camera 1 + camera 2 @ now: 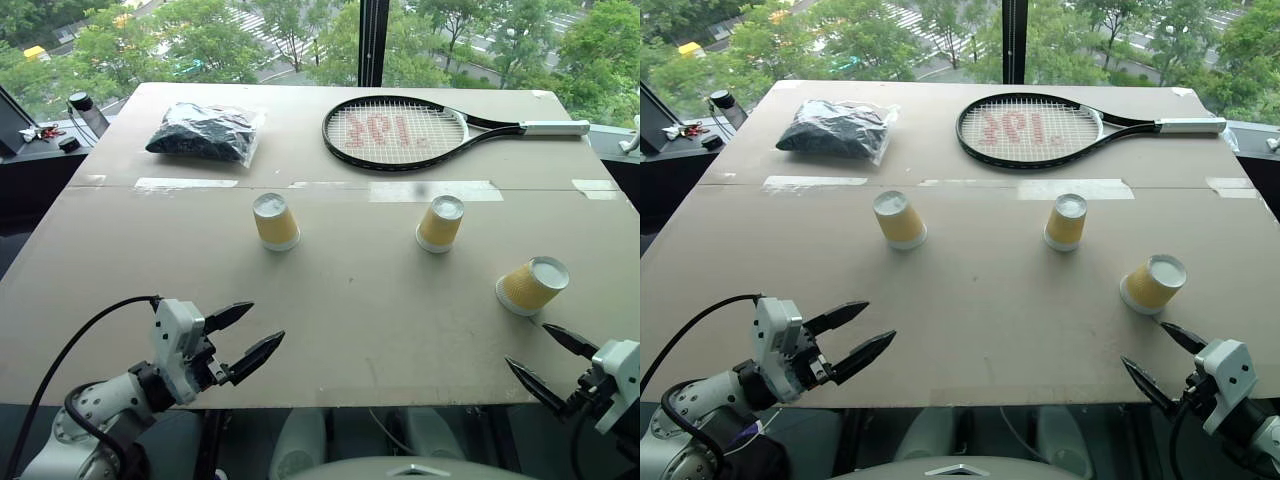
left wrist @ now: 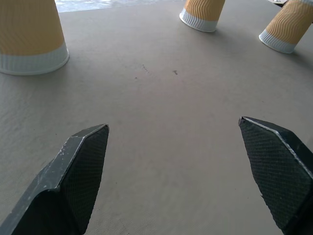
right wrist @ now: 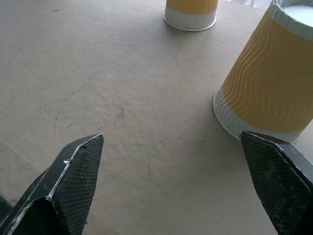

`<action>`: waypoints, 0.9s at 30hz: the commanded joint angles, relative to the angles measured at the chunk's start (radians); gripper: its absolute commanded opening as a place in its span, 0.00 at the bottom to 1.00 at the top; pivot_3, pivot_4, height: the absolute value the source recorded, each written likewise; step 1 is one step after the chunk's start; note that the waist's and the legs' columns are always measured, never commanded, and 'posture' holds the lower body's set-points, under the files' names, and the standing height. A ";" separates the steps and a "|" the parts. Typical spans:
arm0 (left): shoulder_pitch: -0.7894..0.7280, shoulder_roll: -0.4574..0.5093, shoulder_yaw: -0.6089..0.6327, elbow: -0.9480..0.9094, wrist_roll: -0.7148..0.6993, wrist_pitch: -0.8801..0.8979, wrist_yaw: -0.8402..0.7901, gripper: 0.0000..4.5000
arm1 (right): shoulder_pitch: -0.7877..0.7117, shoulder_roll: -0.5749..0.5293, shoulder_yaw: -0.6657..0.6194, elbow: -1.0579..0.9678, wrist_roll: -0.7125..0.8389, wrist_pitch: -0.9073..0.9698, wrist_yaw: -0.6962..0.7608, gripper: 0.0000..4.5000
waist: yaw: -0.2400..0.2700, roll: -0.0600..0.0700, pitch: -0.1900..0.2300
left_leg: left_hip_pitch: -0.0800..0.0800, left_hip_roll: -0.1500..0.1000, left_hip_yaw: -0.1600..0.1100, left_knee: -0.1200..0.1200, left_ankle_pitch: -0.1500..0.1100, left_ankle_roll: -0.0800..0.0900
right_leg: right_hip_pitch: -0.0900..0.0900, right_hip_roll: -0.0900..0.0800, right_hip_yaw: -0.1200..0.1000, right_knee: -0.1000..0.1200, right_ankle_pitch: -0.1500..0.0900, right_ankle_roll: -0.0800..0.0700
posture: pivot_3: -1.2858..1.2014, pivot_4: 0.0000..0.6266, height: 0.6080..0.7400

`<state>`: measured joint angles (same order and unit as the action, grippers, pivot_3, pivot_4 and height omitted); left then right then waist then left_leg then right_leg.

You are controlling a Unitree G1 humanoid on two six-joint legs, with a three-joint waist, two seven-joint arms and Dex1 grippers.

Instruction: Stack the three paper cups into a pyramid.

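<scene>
While both grippers' fingers (image 1: 244, 343) (image 1: 552, 358) gape empty — three paper cups (image 1: 276, 221) (image 1: 440, 223) (image 1: 532, 286), upturned, yellow-ribbed, white-rimmed, unstacked.

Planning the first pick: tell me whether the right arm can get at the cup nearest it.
Probably yes. The right end effector is open and empty, just short of the nearest cup, with only bare table between them.

Three paper cups (image 1: 440, 223) apart on table (image 1: 330, 320), before racket (image 1: 400, 132).
</scene>
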<state>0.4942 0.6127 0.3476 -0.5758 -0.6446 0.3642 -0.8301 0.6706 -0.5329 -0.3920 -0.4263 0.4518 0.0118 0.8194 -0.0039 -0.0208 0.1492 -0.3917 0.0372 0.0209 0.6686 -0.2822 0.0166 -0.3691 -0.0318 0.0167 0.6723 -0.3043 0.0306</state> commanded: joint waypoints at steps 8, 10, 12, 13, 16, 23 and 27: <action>-0.141 -0.040 0.001 0.145 -0.001 -0.090 -0.060 0.97 | 0.000 0.052 0.143 -0.318 -0.059 0.146 -0.174 0.98 | 0.001 0.002 -0.002 | 0.000 0.000 0.000 0.000 0.000 0.000 | 0.000 0.000 0.000 0.002 0.000 0.000 | 0.52 0.24 1.00; -0.181 -0.054 0.006 0.183 0.030 -0.109 -0.018 0.97 | -0.002 0.025 0.168 -0.372 -0.022 0.169 -0.142 0.98 | 0.001 0.002 -0.002 | 0.000 -0.001 0.001 0.000 0.000 0.000 | 0.000 0.000 0.001 0.001 0.000 0.000 | 0.52 0.24 1.00; -0.218 -0.062 0.019 0.211 0.065 -0.100 0.048 0.97 | -0.020 0.002 0.184 -0.408 0.011 0.177 -0.118 0.98 | 0.000 0.001 -0.003 | 0.000 0.000 0.000 0.001 0.000 0.000 | 0.000 0.000 0.000 0.001 0.000 0.000 | 0.52 0.24 1.00; -0.249 -0.067 0.032 0.229 0.070 -0.083 0.095 0.97 | -0.037 -0.012 0.192 -0.426 0.037 0.187 -0.106 0.98 | 0.000 0.001 -0.003 | 0.000 0.000 -0.001 0.001 0.000 0.000 | 0.000 0.000 -0.001 0.001 0.000 0.000 | 0.52 0.24 1.00; -0.373 -0.049 0.034 0.277 0.085 -0.008 0.202 0.97 | -0.100 -0.057 0.222 -0.456 0.091 0.215 -0.069 0.98 | 0.002 -0.001 -0.003 | 0.001 0.000 -0.001 0.001 0.000 0.000 | 0.000 0.001 -0.001 0.003 0.000 0.000 | 0.52 0.24 1.00; -0.635 -0.010 -0.076 0.376 0.133 0.091 0.231 0.97 | -0.171 -0.059 0.249 -0.424 0.086 0.213 -0.079 0.98 | 0.014 -0.004 -0.004 | 0.000 -0.001 -0.001 0.002 0.000 0.000 | 0.000 0.003 -0.001 0.004 0.000 0.001 | 0.52 0.24 1.00; -0.771 -0.002 -0.150 0.468 0.184 0.100 0.218 0.97 | -0.164 -0.047 0.247 -0.419 0.067 0.194 -0.090 0.98 | 0.018 -0.004 -0.004 | 0.000 -0.001 -0.001 0.002 0.000 0.000 | -0.001 0.005 -0.001 0.004 0.000 0.001 | 0.52 0.24 1.00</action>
<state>-0.2522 0.5958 0.2091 -0.1159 -0.4845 0.4708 -0.6066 0.5002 -0.5856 -0.1348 -0.8293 0.5193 0.2287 0.7341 0.0138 -0.0249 0.1449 -0.3921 0.0361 0.0197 0.6703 -0.2819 0.0163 -0.3701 -0.0267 0.0157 0.6766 -0.3039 0.0313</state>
